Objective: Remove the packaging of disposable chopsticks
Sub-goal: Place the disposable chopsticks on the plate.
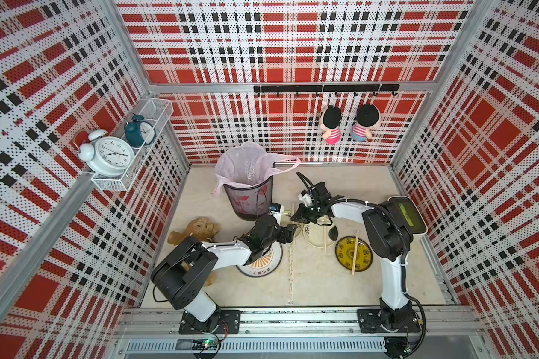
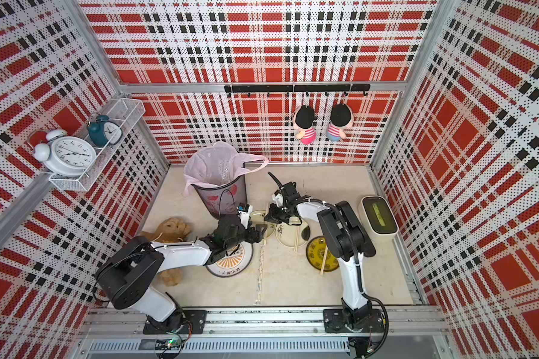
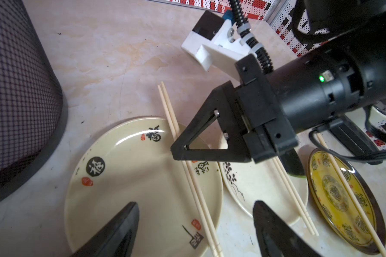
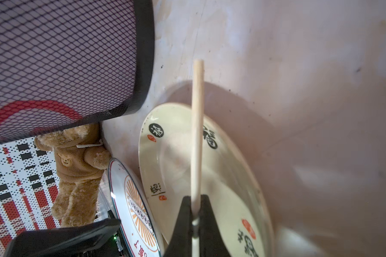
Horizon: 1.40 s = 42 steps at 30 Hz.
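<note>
Nearest, a round yellow patterned plate [image 1: 343,255] carries a pair of pale wooden chopsticks [image 1: 355,252]. Beyond it, the left claw [image 3: 196,203] hovers with its fingers wide apart above a round cream plate with black calligraphy [image 3: 125,189]. The right claw [image 4: 196,200] is clamped on a second pale wooden chopstick pair [image 4: 196,133], which slants over that plate. Farthest, crinkled clear plastic sleeves [image 1: 250,170] glint inside the pink-lined black mesh bin [image 1: 249,202] on the worktop [image 1: 324,289].
</note>
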Available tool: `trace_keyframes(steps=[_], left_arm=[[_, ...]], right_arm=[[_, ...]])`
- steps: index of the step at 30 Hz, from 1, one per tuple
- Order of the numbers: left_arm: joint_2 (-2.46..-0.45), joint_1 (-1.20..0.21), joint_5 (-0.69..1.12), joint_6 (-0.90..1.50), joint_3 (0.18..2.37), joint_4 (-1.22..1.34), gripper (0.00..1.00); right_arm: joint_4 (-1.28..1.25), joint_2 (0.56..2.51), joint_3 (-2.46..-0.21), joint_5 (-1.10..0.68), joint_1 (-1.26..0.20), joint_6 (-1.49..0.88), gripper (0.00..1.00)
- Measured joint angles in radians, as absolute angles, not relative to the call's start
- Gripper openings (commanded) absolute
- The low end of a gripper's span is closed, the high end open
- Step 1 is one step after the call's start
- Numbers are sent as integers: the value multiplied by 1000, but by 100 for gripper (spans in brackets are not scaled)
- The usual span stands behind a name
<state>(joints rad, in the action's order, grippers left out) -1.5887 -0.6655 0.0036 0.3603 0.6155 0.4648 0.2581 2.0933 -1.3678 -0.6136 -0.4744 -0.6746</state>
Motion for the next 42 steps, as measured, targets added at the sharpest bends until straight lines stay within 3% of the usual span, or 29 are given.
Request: trace_keyframes(steps=[22,42], left_arm=[[-1604,-634,39,362,601,494,84],[-1613,-629,46,363,599,503,85]], right_arm=[[266,2111,-1382,-613,-474,-671,14],[274,2125,-1383,-612,-474,-666,19]])
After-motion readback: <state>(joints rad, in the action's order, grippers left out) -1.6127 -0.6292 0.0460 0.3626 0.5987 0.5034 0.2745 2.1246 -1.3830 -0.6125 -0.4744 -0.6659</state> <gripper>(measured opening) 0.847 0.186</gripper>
